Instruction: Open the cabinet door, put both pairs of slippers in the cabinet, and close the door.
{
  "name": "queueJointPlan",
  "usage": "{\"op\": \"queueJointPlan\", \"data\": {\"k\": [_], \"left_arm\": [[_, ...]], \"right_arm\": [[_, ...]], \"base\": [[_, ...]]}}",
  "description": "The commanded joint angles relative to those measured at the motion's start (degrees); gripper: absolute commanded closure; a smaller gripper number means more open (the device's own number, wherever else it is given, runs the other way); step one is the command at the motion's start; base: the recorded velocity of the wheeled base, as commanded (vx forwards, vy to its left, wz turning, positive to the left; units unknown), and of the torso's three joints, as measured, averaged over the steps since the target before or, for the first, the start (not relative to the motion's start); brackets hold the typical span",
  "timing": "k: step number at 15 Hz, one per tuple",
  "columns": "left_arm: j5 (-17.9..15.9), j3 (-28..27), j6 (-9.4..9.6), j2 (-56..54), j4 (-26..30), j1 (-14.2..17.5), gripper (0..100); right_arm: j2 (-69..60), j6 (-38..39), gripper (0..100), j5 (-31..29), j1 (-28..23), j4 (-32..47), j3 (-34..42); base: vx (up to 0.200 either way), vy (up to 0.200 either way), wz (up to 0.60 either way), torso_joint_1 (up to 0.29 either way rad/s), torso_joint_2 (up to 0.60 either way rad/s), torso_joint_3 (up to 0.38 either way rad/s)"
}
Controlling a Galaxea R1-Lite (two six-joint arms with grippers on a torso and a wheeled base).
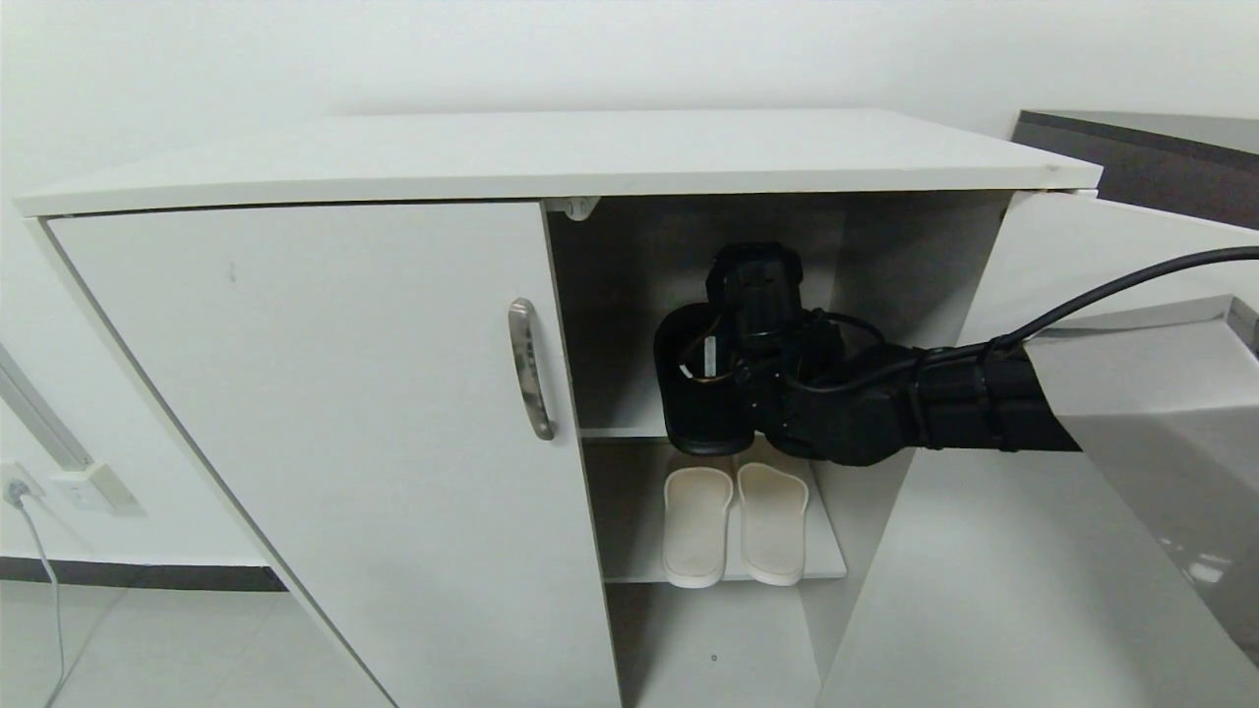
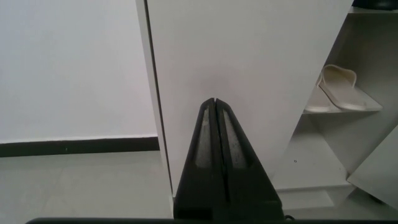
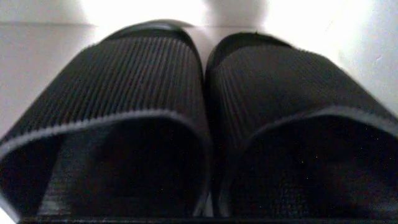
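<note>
The white cabinet [image 1: 590, 147] has its right door [image 1: 1023, 570] swung open and its left door [image 1: 325, 413] closed. A white pair of slippers [image 1: 733, 521] lies side by side on the lower shelf [image 1: 625, 511], also seen as white slippers [image 2: 339, 87]. My right gripper [image 1: 733, 369] is inside the cabinet, wide open at the black slippers [image 1: 689, 413], which are steeply tilted with their lower end at the upper shelf's front edge. Their ribbed straps, the black slippers [image 3: 124, 93], sit close before the wrist camera. My left gripper [image 2: 214, 102] is shut and empty, just in front of the closed left door.
A metal handle [image 1: 531, 369] runs down the left door's inner edge. A wall socket with a plugged cable [image 1: 20, 492] is at the far left. Grey furniture [image 1: 1151, 147] stands behind the cabinet on the right. Bare floor [image 2: 81, 186] spreads left of the cabinet.
</note>
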Motion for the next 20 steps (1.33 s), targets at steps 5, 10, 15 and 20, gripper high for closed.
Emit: {"op": "queueJointPlan", "data": {"k": [5, 10, 15, 20], "left_arm": [[0.0, 0.0, -0.02, 0.1, -0.1, 0.0, 100], [0.0, 0.0, -0.02, 0.1, 0.0, 0.0, 100], [0.0, 0.0, 0.07, 0.1, 0.0, 0.0, 100], [0.0, 0.0, 0.07, 0.1, -0.1, 0.0, 100]], "right_arm": [[-7.9, 0.7, 0, -0.3, 2.5, -0.3, 8.9], [-16.4, 0.7, 0, 0.1, 5.4, -3.0, 20.1], [-25.0, 0.9, 0, 0.1, 9.6, -6.0, 32.3], [-33.1, 1.6, 0, 3.0, 15.4, -10.1, 44.4]], "base": [[0.0, 0.0, 0.0, 0.0, 0.0, 0.0], [0.0, 0.0, 0.0, 0.0, 0.0, 0.0], [0.0, 0.0, 0.0, 0.0, 0.0, 0.0], [0.0, 0.0, 0.0, 0.0, 0.0, 0.0]]}}
